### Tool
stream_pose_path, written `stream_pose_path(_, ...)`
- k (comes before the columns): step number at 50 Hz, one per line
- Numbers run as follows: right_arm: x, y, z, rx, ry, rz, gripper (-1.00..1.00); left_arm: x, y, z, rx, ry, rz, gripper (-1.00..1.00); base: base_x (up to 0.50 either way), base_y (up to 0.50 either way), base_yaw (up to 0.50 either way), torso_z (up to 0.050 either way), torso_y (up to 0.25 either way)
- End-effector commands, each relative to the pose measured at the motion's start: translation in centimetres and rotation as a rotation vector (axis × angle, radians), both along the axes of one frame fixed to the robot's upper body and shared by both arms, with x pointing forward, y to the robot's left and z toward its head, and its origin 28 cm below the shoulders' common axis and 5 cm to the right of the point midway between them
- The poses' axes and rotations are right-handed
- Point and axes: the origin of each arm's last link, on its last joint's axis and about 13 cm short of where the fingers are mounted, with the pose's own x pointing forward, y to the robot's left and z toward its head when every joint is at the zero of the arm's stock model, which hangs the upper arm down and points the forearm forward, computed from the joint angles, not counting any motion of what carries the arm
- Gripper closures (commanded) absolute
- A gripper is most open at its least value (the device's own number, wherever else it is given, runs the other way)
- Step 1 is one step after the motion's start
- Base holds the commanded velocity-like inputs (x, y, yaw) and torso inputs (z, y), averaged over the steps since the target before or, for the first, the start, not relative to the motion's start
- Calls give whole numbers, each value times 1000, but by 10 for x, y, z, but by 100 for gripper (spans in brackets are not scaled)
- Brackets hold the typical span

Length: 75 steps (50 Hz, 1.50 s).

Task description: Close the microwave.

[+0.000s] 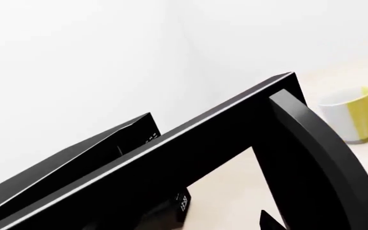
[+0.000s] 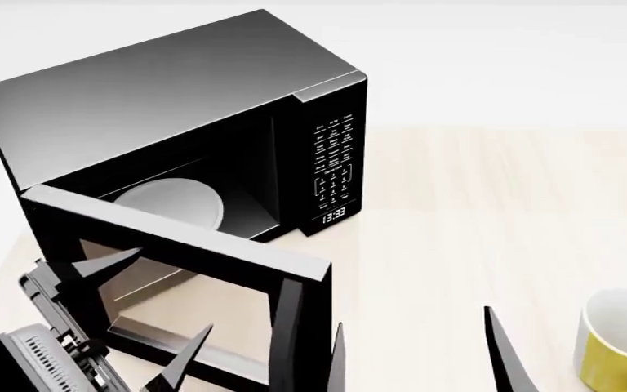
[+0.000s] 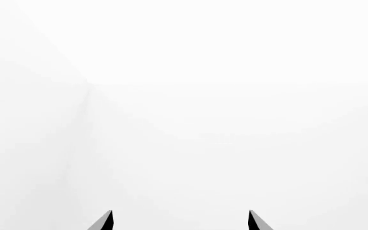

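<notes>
The black microwave [image 2: 183,90] with a grey top stands at the back left, and its glass door [image 2: 183,238] is swung wide open toward me. The white turntable plate [image 2: 177,204] shows inside, with the keypad [image 2: 335,159] and the clock [image 2: 333,216] to its right. My left gripper [image 2: 156,298] is open, at the door's outer face, its fingers spread across the glass. In the left wrist view the door's top edge [image 1: 190,143] and the curved handle [image 1: 318,143] fill the frame above the left gripper [image 1: 222,215]. My right gripper [image 2: 414,327] is open and empty to the right of the door's free end; it also shows in the right wrist view [image 3: 180,213].
A yellow and white mug [image 2: 619,343] stands on the light wooden table [image 2: 488,204] at the front right; it also shows in the left wrist view [image 1: 353,115]. A white wall lies behind the microwave. The right wrist view shows only white wall.
</notes>
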Motion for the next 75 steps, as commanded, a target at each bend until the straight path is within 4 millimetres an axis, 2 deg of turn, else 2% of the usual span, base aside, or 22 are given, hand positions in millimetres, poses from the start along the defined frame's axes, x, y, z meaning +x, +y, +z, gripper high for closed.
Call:
stream_pose_path(1,1,-1,1,-7,-6,-4,-100,6,-6,2,-14,-26,10,-100,0,0,0,0,0)
stream_pose_path(75,2,0,-3,-12,15,3,-100,37,-17,-6,-57,-63,194,-100,0,0,0,0,0)
